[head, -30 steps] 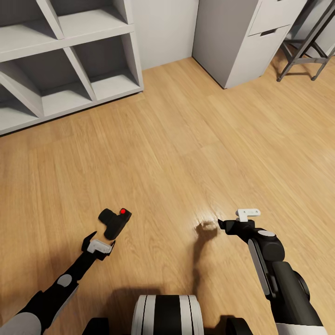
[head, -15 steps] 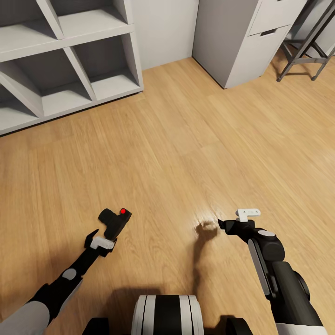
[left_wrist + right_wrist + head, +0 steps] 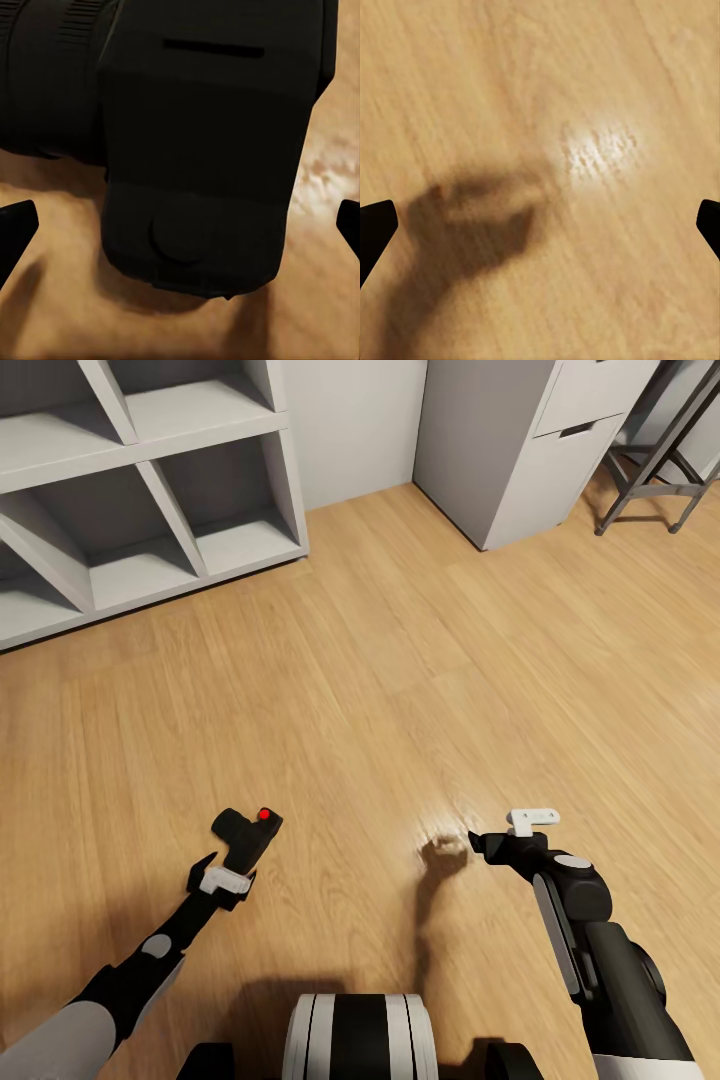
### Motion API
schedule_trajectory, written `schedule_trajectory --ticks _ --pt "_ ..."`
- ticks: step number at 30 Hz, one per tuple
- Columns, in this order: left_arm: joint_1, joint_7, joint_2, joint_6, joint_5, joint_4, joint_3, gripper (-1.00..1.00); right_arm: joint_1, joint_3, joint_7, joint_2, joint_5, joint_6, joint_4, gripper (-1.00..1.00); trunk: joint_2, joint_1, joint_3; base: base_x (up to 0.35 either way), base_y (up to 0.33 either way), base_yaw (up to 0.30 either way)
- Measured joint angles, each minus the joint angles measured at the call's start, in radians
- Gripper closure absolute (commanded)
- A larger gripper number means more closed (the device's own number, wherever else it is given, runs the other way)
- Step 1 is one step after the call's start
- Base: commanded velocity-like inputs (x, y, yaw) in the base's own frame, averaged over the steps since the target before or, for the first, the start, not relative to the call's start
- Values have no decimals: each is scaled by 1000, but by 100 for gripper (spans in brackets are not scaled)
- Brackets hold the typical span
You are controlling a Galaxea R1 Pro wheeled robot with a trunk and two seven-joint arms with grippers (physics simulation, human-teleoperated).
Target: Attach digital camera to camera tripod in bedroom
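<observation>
The digital camera [image 3: 247, 834] lies on the light wood floor, small and black, with its red button facing up. My left gripper [image 3: 224, 872] is right in front of it, on the near side, low over the floor and open. In the left wrist view the camera's body [image 3: 199, 150] looms large between the two spread black fingertips [image 3: 15, 229], with no contact visible. My right gripper [image 3: 506, 832] hovers open over bare floor to the right, its shadow [image 3: 472, 225] below it. The camera tripod is out of view.
White cubby shelves [image 3: 150, 510] stand at the back left. A grey drawer cabinet [image 3: 520, 450] sits at the back right, beside a dark metal frame with slanted legs [image 3: 650, 470]. Open wood floor [image 3: 400, 680] lies between. My base [image 3: 360, 1035] is at the bottom edge.
My left arm has crept forward, bringing its gripper closer to the camera. The camera and the right arm have not moved.
</observation>
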Motion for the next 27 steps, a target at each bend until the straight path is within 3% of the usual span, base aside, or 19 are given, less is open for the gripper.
schedule_trajectory --ticks 9,12,16,17,27 --pt "-31 0 -2 0 4 12 0 -100 0 0 0 0 0 0 0 -100 0 0 0 0 0 0" --pt "-41 1 -19 1 5 29 -1 -100 0 0 -1 0 0 0 0 -100 0 0 0 0 0 0" --pt "-42 1 -22 2 6 33 0 -100 0 0 0 0 0 0 0 -100 0 0 0 0 0 0" --pt "-43 1 -22 6 6 35 0 100 0 0 -1 0 0 0 0 -100 0 0 0 0 0 0" --pt "-60 0 -34 50 1 63 -2 100 0 0 -1 0 0 0 0 -100 0 0 0 0 0 0"
